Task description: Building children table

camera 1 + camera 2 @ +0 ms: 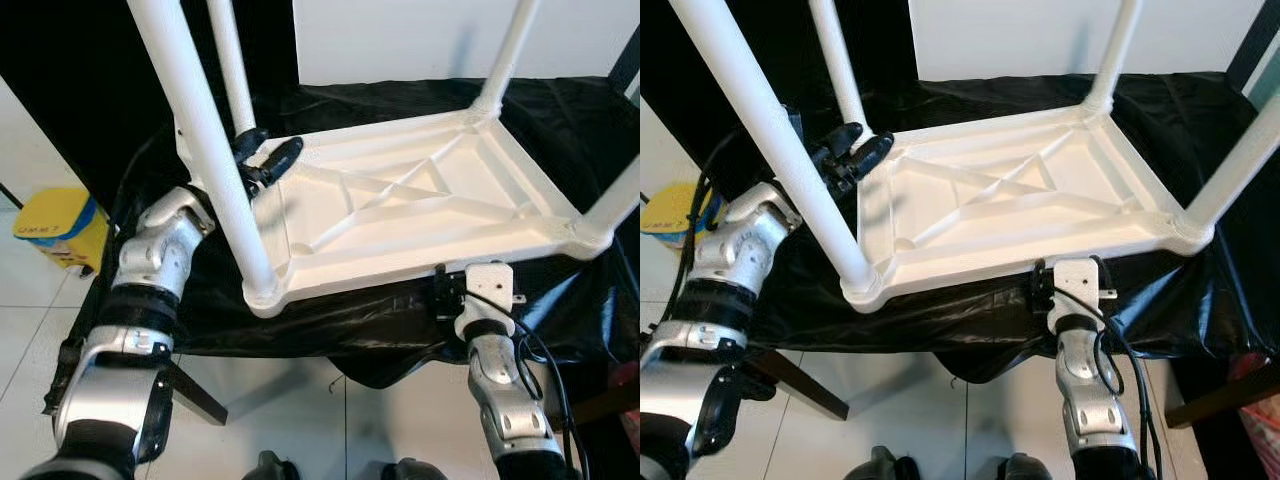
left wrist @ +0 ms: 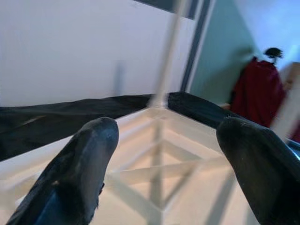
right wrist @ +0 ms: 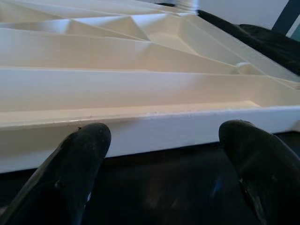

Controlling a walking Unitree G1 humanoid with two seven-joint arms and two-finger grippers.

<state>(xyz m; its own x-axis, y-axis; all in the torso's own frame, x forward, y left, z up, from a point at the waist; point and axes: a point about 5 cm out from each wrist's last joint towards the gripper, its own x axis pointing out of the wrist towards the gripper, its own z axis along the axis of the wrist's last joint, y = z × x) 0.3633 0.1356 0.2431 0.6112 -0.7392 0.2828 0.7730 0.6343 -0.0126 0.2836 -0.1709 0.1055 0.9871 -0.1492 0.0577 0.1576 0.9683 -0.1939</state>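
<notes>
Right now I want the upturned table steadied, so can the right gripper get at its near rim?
Probably yes. The right gripper is open and faces the table's near rim, with nothing between.

A black cloth (image 1: 540,110) drapes over a work surface, hanging down over its front edge. Behind it stands a pale wall (image 1: 400,35). The floor (image 1: 20,300) is light tile, with a yellow container (image 1: 55,225) on it. In the left wrist view, a red garment (image 2: 258,96) hangs by a greenish wall (image 2: 225,42).
</notes>
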